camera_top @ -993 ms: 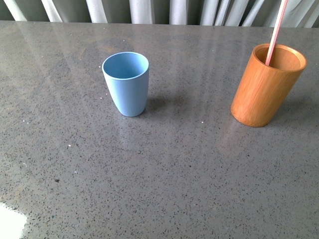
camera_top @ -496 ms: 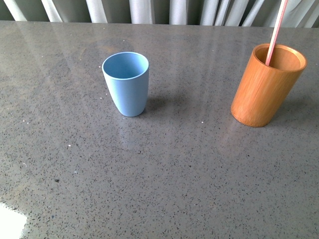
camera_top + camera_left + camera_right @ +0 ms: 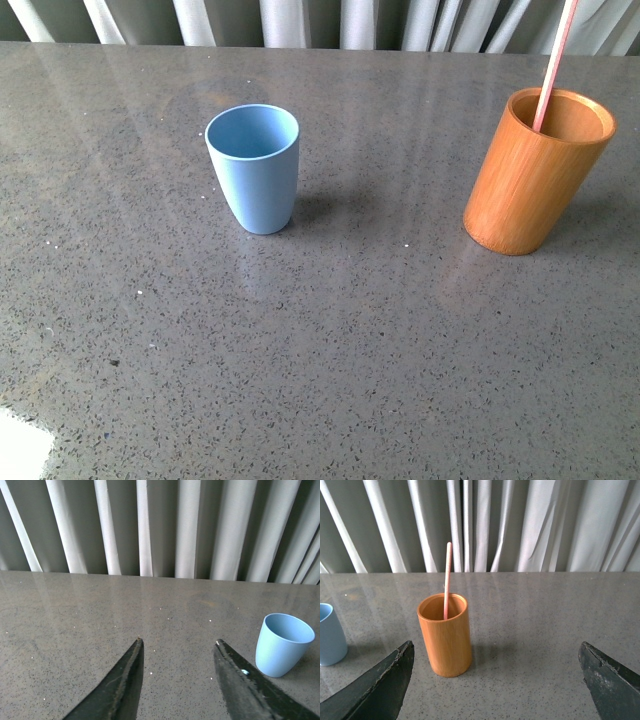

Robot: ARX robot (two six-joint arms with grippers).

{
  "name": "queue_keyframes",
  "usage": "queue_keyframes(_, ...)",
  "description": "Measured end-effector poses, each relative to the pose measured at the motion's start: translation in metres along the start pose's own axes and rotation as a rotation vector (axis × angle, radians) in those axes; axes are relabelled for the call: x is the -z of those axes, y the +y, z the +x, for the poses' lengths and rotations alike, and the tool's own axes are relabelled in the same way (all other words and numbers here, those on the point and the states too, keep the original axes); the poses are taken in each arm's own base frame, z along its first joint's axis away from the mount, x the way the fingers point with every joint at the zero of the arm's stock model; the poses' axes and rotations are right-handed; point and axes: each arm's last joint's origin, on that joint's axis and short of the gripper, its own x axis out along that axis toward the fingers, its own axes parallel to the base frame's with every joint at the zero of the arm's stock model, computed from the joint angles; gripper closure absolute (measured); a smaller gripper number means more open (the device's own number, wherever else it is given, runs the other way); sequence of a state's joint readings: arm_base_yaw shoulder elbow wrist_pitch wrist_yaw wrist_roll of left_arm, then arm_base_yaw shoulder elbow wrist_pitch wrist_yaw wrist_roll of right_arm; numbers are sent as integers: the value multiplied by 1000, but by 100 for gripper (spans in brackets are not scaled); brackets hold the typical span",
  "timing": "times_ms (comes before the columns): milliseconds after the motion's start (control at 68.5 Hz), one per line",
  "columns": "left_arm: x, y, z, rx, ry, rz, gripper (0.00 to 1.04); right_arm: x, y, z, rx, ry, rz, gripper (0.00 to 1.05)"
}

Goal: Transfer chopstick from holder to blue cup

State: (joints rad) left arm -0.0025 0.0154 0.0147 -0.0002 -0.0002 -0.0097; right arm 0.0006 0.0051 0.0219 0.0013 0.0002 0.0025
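The orange-brown wooden holder (image 3: 535,170) stands upright at the right of the grey table. A pink-red and white chopstick (image 3: 555,62) leans inside it and rises well above its rim. The light blue cup (image 3: 254,167) stands upright and empty left of centre. Neither arm shows in the front view. In the left wrist view, my left gripper (image 3: 178,642) is open over bare table, with the blue cup (image 3: 283,644) off to one side. In the right wrist view, my right gripper (image 3: 496,647) is wide open, the holder (image 3: 445,634) and chopstick (image 3: 447,578) some way ahead of it.
Pale pleated curtains (image 3: 300,20) hang behind the table's far edge. A bright white patch (image 3: 20,448) lies at the near left corner. The grey speckled table top (image 3: 350,330) stretches between the cup and the holder.
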Motion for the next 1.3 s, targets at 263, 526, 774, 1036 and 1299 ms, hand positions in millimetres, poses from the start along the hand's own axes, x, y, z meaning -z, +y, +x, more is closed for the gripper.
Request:
queue_keyframes(263, 0, 0, 0, 0, 0, 0, 11, 0, 0, 0, 0, 0, 0, 9)
queue_keyframes(526, 0, 0, 0, 1, 0, 2, 9, -1, 0, 8, -11, 474, 10, 9)
queue_keyframes(774, 0, 0, 0, 0, 0, 2, 9, -33, 2, 57, -32, 467, 4, 9)
queue_keyframes(1036, 0, 0, 0, 0, 0, 2, 9, -53, 23, 130, -91, 423, -22, 9)
queue_keyframes(1299, 0, 0, 0, 0, 0, 2, 9, -46, 43, 200, -96, 432, -36, 9)
